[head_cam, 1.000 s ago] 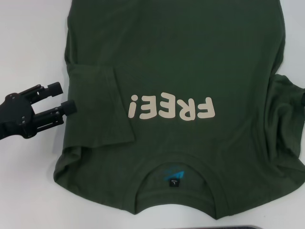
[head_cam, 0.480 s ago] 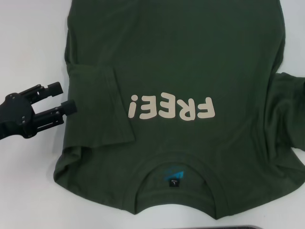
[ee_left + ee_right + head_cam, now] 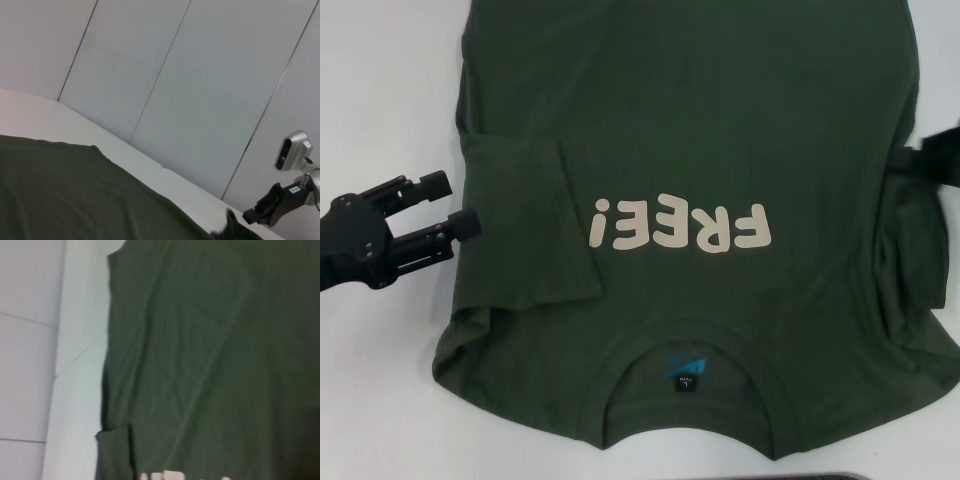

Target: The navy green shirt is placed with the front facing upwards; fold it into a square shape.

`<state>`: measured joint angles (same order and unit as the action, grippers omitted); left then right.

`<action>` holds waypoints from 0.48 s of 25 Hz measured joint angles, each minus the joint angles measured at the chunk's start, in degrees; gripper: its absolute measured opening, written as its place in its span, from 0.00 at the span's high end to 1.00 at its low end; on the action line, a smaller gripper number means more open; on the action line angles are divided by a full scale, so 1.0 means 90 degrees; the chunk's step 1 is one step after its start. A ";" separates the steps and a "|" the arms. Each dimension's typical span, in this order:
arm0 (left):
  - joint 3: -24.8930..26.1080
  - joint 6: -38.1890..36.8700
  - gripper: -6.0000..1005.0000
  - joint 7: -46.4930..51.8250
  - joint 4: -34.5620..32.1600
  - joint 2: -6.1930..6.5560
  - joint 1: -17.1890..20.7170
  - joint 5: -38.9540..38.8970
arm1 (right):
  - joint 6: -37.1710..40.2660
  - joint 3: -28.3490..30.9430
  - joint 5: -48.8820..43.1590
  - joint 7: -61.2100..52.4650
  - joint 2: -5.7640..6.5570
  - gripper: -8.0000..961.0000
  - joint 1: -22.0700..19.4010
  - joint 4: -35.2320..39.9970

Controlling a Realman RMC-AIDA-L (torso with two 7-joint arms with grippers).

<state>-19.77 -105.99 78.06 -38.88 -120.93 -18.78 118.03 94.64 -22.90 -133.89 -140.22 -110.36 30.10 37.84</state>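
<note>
Two claws show to us: the left claw (image 3: 445, 205) hovers with fingers spread wide over the counter (image 3: 380, 90), just beside the shirt (image 3: 690, 120). We spot the right claw (image 3: 942, 158) at the counter's right edge, on the shirt's right sleeve, grip unclear. Front-up, the shirt fills the counter's middle.

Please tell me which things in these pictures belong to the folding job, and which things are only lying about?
Part of the job:
- shirt, spread front up
- left gripper, beside its folded-in sleeve
- right gripper, at the other sleeve

Only lying about:
- table
- dark object at the near table edge
</note>
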 joint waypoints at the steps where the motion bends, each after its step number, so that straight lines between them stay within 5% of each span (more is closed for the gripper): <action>1: 0.0000 0.0000 0.22 -0.0004 0.0000 0.0000 -0.0008 0.0000 | -0.0025 -0.0002 0.0005 0.0027 -0.0076 0.92 0.0061 -0.0004; 6: 0.0000 0.0000 0.22 -0.0001 0.0000 0.0000 -0.0026 0.0000 | -0.0112 -0.0040 0.0010 0.0177 -0.0288 0.91 0.0397 -0.0140; 12: 0.0007 -0.0006 0.22 0.0007 0.0003 0.0000 -0.0011 -0.0011 | -0.0046 -0.0154 0.0023 0.0213 -0.0252 0.89 0.0554 -0.0198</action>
<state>-19.71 -106.05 78.12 -38.85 -120.93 -18.88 117.93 94.23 -24.28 -133.69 -138.30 -112.64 35.09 36.06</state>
